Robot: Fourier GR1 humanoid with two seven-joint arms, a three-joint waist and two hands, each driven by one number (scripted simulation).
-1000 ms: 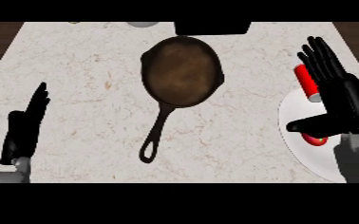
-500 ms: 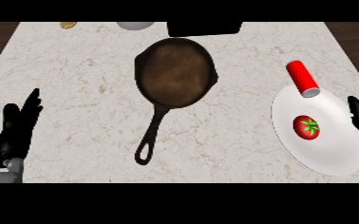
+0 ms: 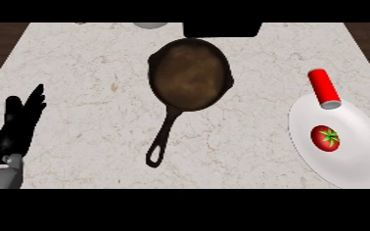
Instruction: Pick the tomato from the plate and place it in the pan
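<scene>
A round red tomato with a green star-shaped stem cap [image 3: 326, 138] lies on a white round plate [image 3: 307, 149] at the right edge of the pale marbled stone surface [image 3: 86, 78]. The tomato sits a little left of the plate's middle, and the plate runs out of view on the right. No hand touches it or is near it.

The left hand [image 3: 20, 122], black, shows at the far left edge of the view, above its grey forearm. Its fingers [image 3: 34, 98] are straight and point upward, lying close together, holding nothing. It rests there, well apart from the tomato: the whole width of the surface lies between them. The right hand does not show in the head view.

Between the left hand and the plate lies a dark brown cast-iron frying pan [image 3: 191, 75], its round bowl towards the back middle of the surface and its long handle running down and to the left, ending in a loop. The pan holds nothing. It is closer to the plate than to the left hand, yet clear of both.

A red cylinder with a grey end [image 3: 324, 88] lies just above the plate, its lower end at the plate's upper rim. At the back edge stand a black rectangular object [image 3: 221, 29] and, left of it, a grey rounded object [image 3: 150, 25], only partly in view.
</scene>
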